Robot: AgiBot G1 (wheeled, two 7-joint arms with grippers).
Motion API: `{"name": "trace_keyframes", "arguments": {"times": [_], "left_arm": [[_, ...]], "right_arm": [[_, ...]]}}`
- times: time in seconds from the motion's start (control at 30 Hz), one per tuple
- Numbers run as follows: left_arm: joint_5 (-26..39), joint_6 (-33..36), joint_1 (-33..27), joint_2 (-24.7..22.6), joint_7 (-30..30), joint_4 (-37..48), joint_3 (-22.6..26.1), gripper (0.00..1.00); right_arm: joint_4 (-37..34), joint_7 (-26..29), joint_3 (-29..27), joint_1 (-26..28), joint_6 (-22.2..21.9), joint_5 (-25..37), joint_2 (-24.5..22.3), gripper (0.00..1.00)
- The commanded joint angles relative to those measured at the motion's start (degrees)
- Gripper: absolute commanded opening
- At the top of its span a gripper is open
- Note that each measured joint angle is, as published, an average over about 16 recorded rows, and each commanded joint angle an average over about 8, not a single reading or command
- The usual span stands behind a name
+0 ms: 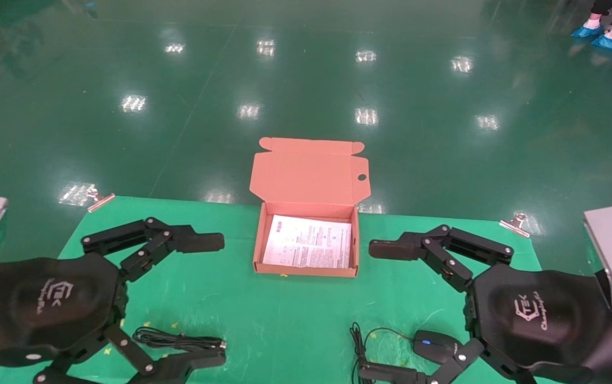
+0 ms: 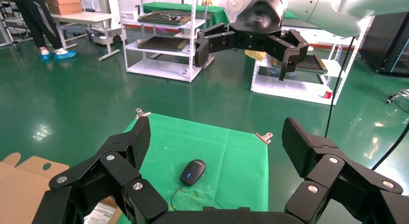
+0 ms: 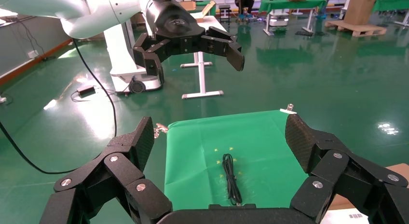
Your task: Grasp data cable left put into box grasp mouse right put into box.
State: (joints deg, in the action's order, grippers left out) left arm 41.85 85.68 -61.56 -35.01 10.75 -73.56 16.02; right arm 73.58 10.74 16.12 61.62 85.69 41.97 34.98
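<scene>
Both sets of fingers spread wide, holding nothing: left gripper [image 1: 219,300] above the data cable [image 1: 177,340], right gripper [image 1: 378,309] above the mouse [image 1: 435,346]. Cable and mouse lie on the green mat [image 1: 263,320], near edge. Box [image 1: 306,269] sits open between grippers, white sheet [image 1: 308,248] inside.

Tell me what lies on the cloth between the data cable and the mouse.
Head view: only the mouse's own coiled cord, close to the mouse; otherwise bare green cloth from the data cable.
</scene>
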Motion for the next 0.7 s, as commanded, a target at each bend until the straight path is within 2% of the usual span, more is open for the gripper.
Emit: {"name": "trace_keyframes", "arguments": {"times": [0.03,0.7], "left_arm": [[0.00,0.00,0.00,0.00,0.00,0.00,0.00,1.00],[0.00,0.00,0.00,0.00,0.00,0.00,0.00,1.00]], "right_arm": [[0.00,0.00,0.00,0.00,0.00,0.00,0.00,1.00],[0.00,0.00,0.00,0.00,0.00,0.00,0.00,1.00]]}}
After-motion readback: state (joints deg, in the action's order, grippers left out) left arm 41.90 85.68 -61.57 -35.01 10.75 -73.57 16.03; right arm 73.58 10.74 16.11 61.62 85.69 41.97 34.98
